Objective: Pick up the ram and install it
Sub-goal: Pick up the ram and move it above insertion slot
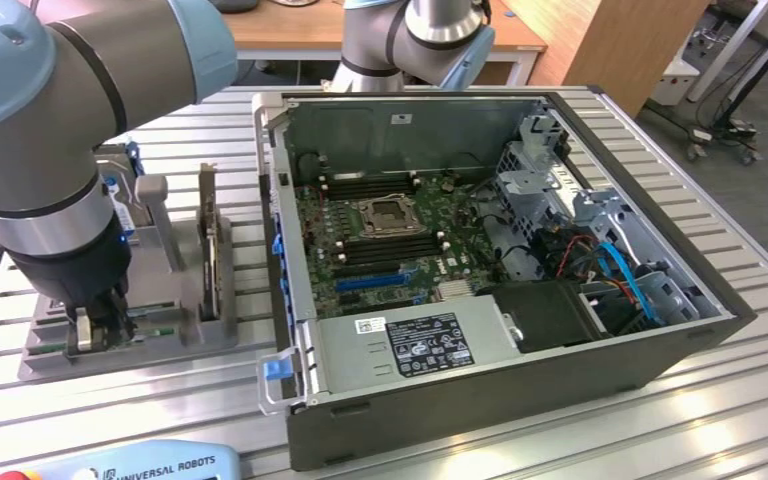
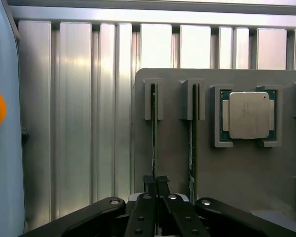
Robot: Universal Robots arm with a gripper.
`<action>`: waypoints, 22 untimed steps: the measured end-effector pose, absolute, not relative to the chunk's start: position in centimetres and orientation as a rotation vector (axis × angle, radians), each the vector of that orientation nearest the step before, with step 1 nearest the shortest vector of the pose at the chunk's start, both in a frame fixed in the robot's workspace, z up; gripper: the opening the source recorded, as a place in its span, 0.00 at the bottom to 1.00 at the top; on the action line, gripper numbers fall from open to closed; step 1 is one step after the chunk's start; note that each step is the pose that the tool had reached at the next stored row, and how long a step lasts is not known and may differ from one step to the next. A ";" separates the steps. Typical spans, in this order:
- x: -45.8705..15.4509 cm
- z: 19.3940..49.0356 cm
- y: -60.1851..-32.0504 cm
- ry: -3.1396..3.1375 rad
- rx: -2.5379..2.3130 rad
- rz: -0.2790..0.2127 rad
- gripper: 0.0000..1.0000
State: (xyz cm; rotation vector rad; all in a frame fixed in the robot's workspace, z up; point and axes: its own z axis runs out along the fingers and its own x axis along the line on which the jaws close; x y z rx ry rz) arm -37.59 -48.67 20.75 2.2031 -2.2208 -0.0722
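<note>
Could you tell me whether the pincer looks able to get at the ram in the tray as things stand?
Yes, it seems so: the pincer is down at the ram, shut on its edge, with nothing in between. The second stick stands apart in its own slot.

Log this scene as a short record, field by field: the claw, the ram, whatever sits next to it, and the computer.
claw: shut on the ram, down at the holder
ram: on edge, far end seated in a holder slot
second stick: on edge in the neighbouring slot, untouched
processor: flat in its own holder pocket
holder: grey, on the table, at the exterior view's left of the case
case: side open, motherboard exposed
</note>
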 end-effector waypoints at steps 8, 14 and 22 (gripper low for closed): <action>-37.6 22.2 -48.7 -2.221 2.203 -0.072 0.12; -37.6 23.7 -48.7 -2.221 2.203 -0.072 0.12; -37.6 26.1 -48.7 -2.220 2.204 -0.072 0.12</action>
